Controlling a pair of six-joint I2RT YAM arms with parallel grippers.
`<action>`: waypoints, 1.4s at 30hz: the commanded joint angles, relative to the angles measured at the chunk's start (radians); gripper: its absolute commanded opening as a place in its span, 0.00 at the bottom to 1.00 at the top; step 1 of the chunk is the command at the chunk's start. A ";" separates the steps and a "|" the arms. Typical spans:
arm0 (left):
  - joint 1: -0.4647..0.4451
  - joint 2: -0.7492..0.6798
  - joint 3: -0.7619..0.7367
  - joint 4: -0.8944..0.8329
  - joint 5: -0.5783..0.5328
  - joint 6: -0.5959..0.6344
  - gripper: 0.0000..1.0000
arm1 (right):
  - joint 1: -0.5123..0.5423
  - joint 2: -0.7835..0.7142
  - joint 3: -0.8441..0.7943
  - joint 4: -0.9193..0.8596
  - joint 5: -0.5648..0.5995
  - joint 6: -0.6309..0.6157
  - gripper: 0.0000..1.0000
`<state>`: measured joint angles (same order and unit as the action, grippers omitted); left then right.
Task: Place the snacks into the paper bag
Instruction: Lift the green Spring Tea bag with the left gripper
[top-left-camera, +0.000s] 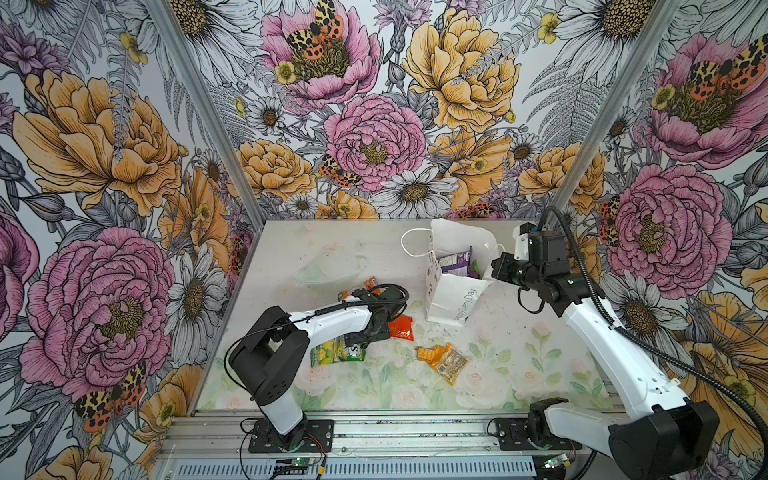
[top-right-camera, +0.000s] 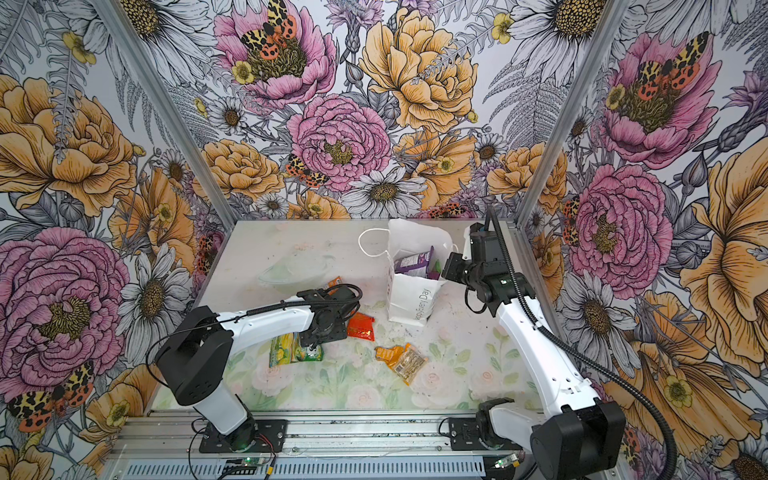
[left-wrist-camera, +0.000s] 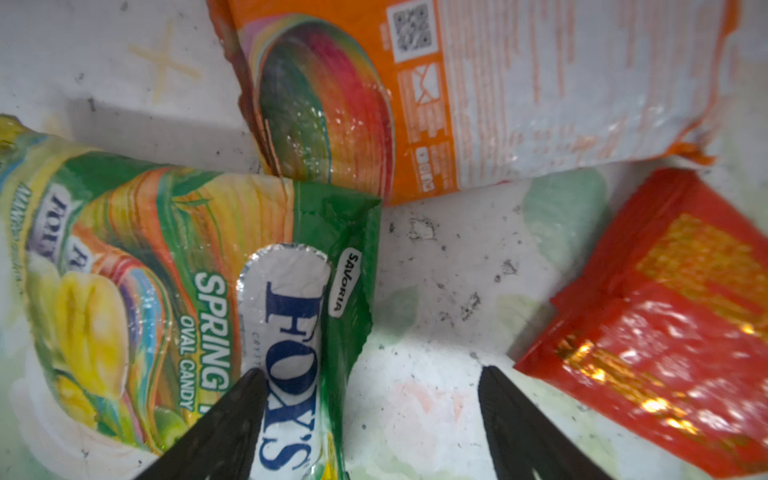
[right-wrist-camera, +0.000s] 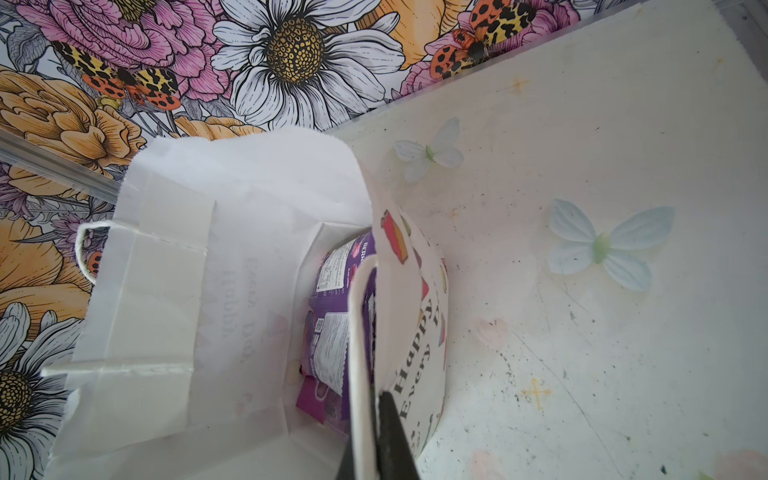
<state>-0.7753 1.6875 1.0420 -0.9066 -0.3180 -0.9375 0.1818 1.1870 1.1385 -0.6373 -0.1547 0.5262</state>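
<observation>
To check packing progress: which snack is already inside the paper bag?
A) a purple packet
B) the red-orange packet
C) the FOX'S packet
A: a purple packet shows inside the open paper bag, while the FOX'S packet and the red-orange packet lie outside it.

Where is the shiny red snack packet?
In both top views the red packet lies near the middle of the table, between the FOX'S packet on its left and the paper bag.

Paper bag (top-left-camera: 451, 299) at back right of tabletop (top-left-camera: 519, 374), packets (right-wrist-camera: 328, 332) inside it, candy packet (top-left-camera: 337, 353) front left, two small packets (top-left-camera: 444, 361) overlapping before the bag
</observation>
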 joint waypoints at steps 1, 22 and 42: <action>0.004 0.033 -0.024 0.028 0.034 0.029 0.74 | -0.006 0.016 -0.017 0.007 -0.002 -0.001 0.00; 0.004 0.056 -0.076 0.082 0.062 0.044 0.06 | -0.004 0.004 -0.013 0.007 -0.013 0.014 0.00; -0.084 -0.216 -0.152 0.205 -0.105 0.023 0.00 | -0.004 0.009 -0.002 0.008 -0.014 0.015 0.00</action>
<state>-0.8566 1.5200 0.9123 -0.7712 -0.3771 -0.8906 0.1814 1.1870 1.1358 -0.6304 -0.1627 0.5343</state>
